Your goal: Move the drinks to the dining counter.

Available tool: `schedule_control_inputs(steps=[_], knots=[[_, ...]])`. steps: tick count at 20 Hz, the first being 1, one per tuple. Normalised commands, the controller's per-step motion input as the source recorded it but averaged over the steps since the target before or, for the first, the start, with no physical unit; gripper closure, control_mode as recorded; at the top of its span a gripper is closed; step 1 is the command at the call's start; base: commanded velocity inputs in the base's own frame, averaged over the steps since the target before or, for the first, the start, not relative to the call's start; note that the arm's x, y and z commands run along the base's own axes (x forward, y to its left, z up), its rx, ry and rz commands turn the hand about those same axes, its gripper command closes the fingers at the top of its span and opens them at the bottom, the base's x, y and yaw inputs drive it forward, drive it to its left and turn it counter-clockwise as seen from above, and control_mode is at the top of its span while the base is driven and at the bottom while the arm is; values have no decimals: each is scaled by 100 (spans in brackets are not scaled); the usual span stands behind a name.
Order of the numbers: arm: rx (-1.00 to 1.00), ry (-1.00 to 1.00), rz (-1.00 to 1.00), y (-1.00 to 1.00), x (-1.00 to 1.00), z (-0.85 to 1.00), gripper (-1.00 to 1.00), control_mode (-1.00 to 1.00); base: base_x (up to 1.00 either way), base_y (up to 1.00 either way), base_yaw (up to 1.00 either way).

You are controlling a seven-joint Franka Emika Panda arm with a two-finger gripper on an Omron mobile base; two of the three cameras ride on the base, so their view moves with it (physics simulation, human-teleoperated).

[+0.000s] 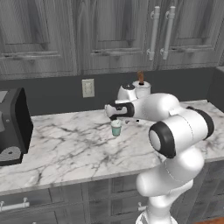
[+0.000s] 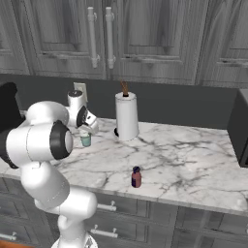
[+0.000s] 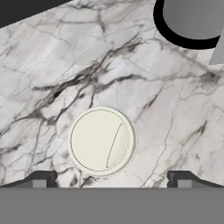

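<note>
Claw (image 3: pixel 108 179) sits straight above the teal cup (image 1: pixel 116 128), looking down on its white lid (image 3: pixel 102 141). Jaws spread wide, one fingertip (image 3: pixel 41 178) off each side of the lid, nothing gripped, no contact with the cup. In the left base view the claw (image 1: pixel 115 119) hangs just over the cup; exact gap can't be judged.

Cup stands upright on the marble worktop (image 1: pixel 65 148), toward the back edge, roughly mid-length in the left base view, below the wall outlet (image 1: pixel 88 88).

Second drink, the dark-purple bottle (image 2: pixel 136 177), stands upright near the worktop's front edge, well apart from the cup (image 2: pixel 85 139) and untouched.

Paper-towel roll (image 2: pixel 126 116) is upright near the back edge, between the two drinks along the worktop's length; its black base ring (image 3: pixel 188 40) shows at the top of the hand view, near the cup but not touching.

Black appliance (image 1: pixel 13 127) sits at the left end of the worktop in the left base view.
</note>
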Motion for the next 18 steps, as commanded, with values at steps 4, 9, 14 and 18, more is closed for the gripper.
schedule_control_inputs(steps=[4,9,14,18], knots=[[0,0,0,0,9,-16,-100,-100,0,0,0],[0,0,0,0,11,-10,-100,-100,0,0,0],[0,0,0,0,4,-7,-100,-100,0,0,0],[0,0,0,3,2,-10,-100,-100,0,0,0]])
